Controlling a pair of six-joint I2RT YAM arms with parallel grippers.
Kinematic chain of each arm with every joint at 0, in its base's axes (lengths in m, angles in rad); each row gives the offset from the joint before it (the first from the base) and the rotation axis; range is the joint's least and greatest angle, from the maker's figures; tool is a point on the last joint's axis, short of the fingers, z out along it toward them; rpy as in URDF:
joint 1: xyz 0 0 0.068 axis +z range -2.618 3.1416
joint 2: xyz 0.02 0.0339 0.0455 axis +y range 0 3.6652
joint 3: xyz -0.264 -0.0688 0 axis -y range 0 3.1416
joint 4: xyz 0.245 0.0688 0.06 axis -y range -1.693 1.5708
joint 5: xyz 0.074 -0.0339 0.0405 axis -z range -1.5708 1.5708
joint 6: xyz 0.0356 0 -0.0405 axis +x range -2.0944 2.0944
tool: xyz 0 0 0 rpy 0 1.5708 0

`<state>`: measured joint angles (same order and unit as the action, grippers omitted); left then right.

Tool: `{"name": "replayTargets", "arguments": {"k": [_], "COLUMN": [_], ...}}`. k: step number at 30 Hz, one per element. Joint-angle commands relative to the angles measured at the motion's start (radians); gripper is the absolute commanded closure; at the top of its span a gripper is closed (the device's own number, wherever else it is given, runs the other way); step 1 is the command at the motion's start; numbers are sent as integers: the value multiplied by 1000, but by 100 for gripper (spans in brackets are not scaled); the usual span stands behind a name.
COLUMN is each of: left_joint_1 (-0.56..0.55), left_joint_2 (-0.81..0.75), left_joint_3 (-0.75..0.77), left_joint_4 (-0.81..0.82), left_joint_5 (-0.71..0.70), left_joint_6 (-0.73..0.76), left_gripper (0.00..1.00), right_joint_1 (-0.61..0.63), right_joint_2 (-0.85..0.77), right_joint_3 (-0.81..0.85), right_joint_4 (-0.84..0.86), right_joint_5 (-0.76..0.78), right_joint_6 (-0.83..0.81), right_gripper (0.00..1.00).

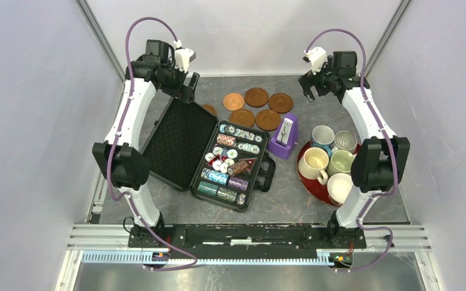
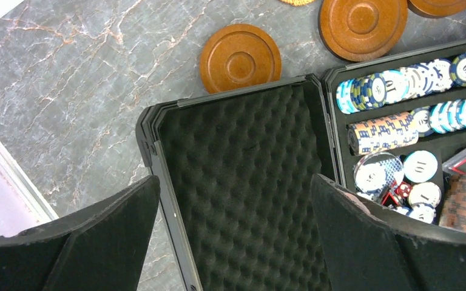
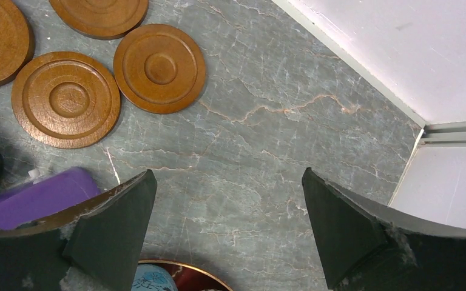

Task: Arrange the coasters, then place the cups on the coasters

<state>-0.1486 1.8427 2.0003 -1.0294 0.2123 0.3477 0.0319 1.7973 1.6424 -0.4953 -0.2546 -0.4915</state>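
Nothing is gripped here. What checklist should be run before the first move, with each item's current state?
1. Left jaws open and empty: ok.
2. Right jaws open and empty: ok.
3. Coasters spaced out for cups: not ok, they are bunched at the far side of the table.
4. Sixth coaster reachable: ok, it lies flat beside the lid of the open chip case.
5. Cups upright: ok, they are grouped on the red tray, none on a coaster.
6. All six cups in view: cannot tell, the right arm covers part of the tray.
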Motion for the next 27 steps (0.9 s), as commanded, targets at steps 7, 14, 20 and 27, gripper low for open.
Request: {"name": "replayTargets", "arguments": {"k": [7,14,20,27], "left_joint_1": [-204,-463,-656,-773], "left_joint_2": [-33,-97,-67,72], "left_joint_3": [3,-194,-271,-215], "left_joint_4": [-117,-65,23,88], "left_joint_5": [228,256,215,170], "left_joint_6": [328,497,561,587], "left_gripper": [0,0,0,1], "right_joint_1": [-26,-157,-222,-238], "right_joint_2": [-44,-42,-64,-129], "right_joint_3": [1,7,-36,-136], "right_joint_4": [-2,-31,-21,4], "right_joint_5": [-11,-54,-71,-79], "right_joint_6": [9,18,19,5], "right_gripper": [2,2,2,2]}}
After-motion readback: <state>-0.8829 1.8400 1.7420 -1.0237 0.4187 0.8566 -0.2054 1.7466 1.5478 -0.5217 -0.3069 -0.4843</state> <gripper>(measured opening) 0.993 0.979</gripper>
